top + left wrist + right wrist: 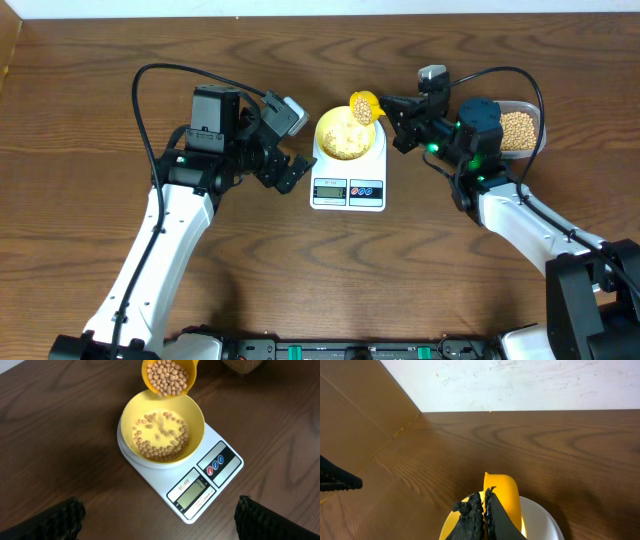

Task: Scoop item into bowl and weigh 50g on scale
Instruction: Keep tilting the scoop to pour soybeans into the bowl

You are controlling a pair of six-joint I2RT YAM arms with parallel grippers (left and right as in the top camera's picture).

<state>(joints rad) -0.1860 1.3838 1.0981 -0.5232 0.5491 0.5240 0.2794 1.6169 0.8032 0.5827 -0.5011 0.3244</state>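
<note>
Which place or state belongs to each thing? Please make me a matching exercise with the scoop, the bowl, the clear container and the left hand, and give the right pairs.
Things:
1. scoop
2. bowl
3. clear container
4. left hand

Places or states:
A. stands on the scale
B. open, holds nothing
C. to the right of the scale, full of beans
D. gripped by the right hand, above the bowl's rim

Right pairs: 1-D, 2-A, 3-C, 4-B.
</note>
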